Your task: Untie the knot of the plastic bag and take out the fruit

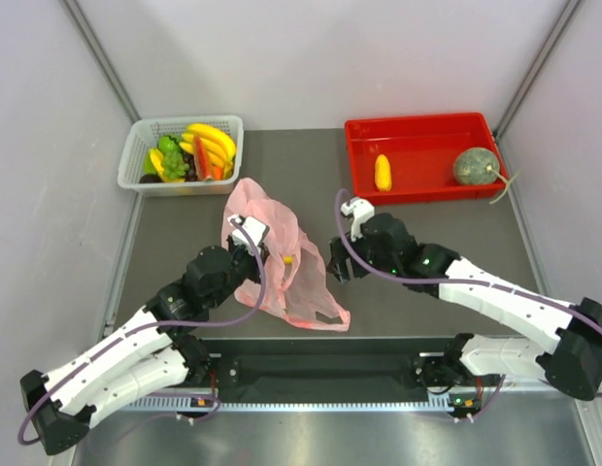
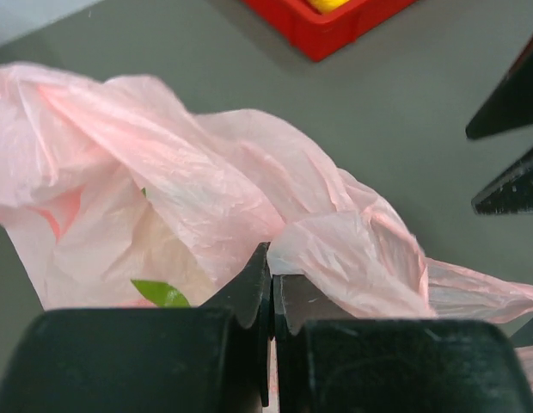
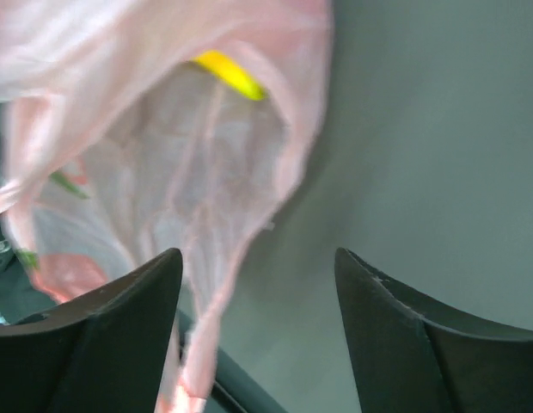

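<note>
Bag (image 1: 301, 286) lies crumpled mid-bench (image 1: 175, 233), between my two arms. Left tool (image 2: 271, 267) is clamped tight on a fold of the pink film, jaws fully together with the plastic pinched between them. Right tool (image 3: 258, 254) sits at the bag's right edge with its jaws spread wide and nothing in them. A strip of film hangs by one finger; I can't tell if it touches.

I can't make out a knot in any view. From the right wrist the mouth looks open toward me, so I judge the untying done. Melon (image 1: 474, 166) and a small orange piece (image 1: 383, 173) sit in the red tray (image 1: 418, 121) at the far right, so I read this as mid-unloading. More fruit is inside: a yellow banana (image 3: 228, 73) shows through the film, plus a green leaf-like bit and something reddish that I can't identify. The basket (image 1: 136, 146) far left holds other fruit that isn't mine to move.

Next move, as I see it: hold the film with the left tool so the mouth stays up. Then send the right tool into the opening toward the banana, closing on the fruit and not on loose plastic. Risk: the film snags on a finger and the whole bag drags.
</note>
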`<state>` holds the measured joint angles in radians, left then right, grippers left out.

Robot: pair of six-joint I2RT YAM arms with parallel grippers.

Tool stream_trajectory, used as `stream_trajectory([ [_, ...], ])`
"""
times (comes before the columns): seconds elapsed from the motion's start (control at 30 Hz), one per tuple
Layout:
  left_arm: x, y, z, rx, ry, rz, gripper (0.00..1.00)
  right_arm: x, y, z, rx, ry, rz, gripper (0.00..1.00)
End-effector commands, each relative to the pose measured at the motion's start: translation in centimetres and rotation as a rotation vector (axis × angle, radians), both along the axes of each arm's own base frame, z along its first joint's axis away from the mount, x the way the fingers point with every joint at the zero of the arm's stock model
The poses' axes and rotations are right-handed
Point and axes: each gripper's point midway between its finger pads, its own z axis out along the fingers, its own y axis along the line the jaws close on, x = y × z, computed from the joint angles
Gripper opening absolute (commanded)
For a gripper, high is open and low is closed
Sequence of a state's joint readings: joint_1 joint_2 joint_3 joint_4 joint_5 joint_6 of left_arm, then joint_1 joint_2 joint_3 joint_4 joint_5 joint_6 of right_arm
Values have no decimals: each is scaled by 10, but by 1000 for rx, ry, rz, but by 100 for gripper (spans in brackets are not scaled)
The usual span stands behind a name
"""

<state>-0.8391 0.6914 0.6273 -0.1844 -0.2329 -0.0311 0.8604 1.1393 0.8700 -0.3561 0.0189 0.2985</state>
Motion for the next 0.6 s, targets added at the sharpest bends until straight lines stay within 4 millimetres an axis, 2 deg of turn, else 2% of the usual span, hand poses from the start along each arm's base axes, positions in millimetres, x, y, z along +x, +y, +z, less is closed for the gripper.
stream_trajectory([
  [0.0,2,13,-1,-81,54,119,0,-6,55,30,196,-60,95,64],
  [0.03,2,17,0,-91,58,143,0,-8,62,28,209,-55,112,52],
  [0.1,2,23,2,-107,66,177,0,-20,81,14,216,-34,168,38],
  [0.13,1,26,3,-115,67,188,0,-22,92,18,243,-50,187,24],
  [0.23,0,31,8,-151,75,224,0,-31,118,2,225,-32,243,0],
  [0.27,0,31,8,-157,80,226,0,-31,127,-9,205,-19,254,0],
  [0.37,2,34,7,-172,92,262,0,-26,143,-23,200,-13,263,0],
  [0.5,4,29,10,-216,105,267,0,-5,161,-17,216,-62,222,0],
  [0.57,7,24,13,-253,105,267,0,5,165,-16,211,-79,189,4],
])
